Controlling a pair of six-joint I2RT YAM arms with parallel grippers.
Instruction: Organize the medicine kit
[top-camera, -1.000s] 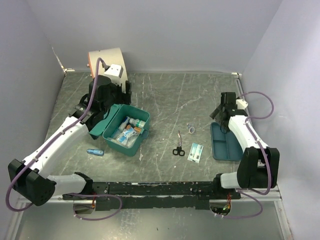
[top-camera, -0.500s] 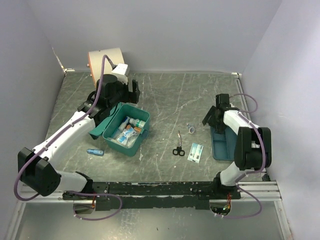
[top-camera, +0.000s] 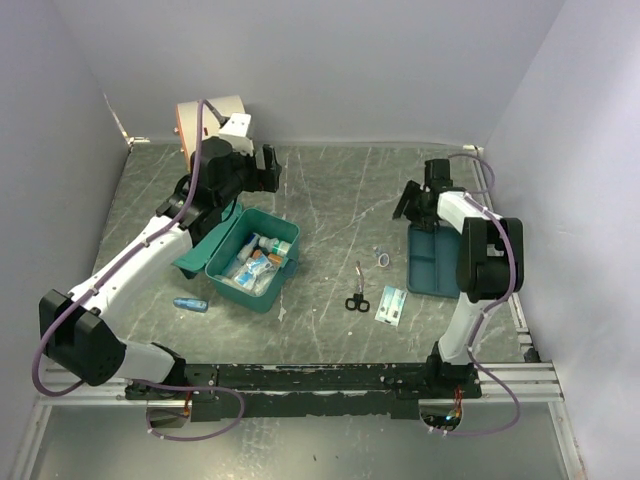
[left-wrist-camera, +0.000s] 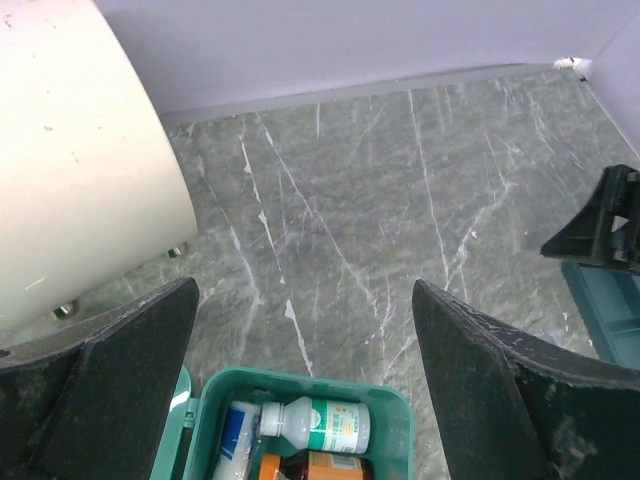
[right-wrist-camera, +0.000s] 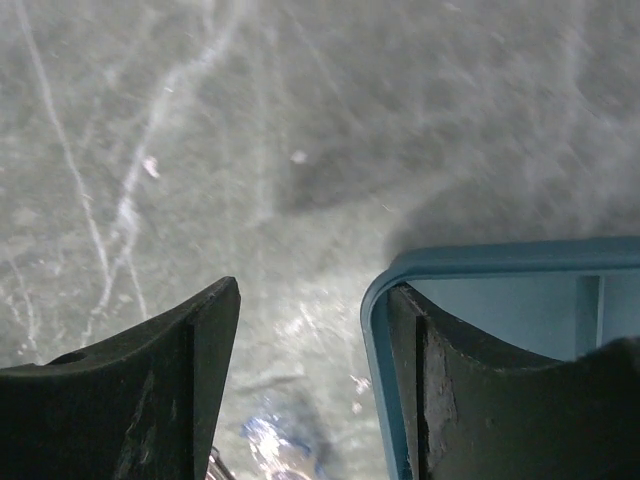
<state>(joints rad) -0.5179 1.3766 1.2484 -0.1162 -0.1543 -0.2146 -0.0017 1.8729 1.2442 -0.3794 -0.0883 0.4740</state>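
The teal-green medicine kit (top-camera: 252, 262) lies open left of centre, lid (top-camera: 203, 246) thrown back to the left, with bottles and packets inside. My left gripper (top-camera: 256, 172) is open and empty, above the table just beyond the kit. In the left wrist view the kit's far rim (left-wrist-camera: 300, 380) and a white bottle (left-wrist-camera: 320, 422) lie between my wide-open fingers (left-wrist-camera: 305, 290). My right gripper (top-camera: 413, 201) is open at the far left corner of the blue divided tray (top-camera: 432, 268). In the right wrist view (right-wrist-camera: 315, 290) one finger (right-wrist-camera: 440, 390) is inside the tray rim (right-wrist-camera: 480, 258), the other outside.
Black scissors (top-camera: 357, 296), a flat packet (top-camera: 391, 303) and a small ring (top-camera: 383, 259) lie between the kit and the tray. A blue tube (top-camera: 190, 304) lies left of the kit. A cream drum (top-camera: 212, 122) stands at the back left, also in the left wrist view (left-wrist-camera: 70, 160).
My right gripper has moved farther away and to the left, and the blue tray has slid left with it. My left gripper has moved only slightly, still beyond the kit.
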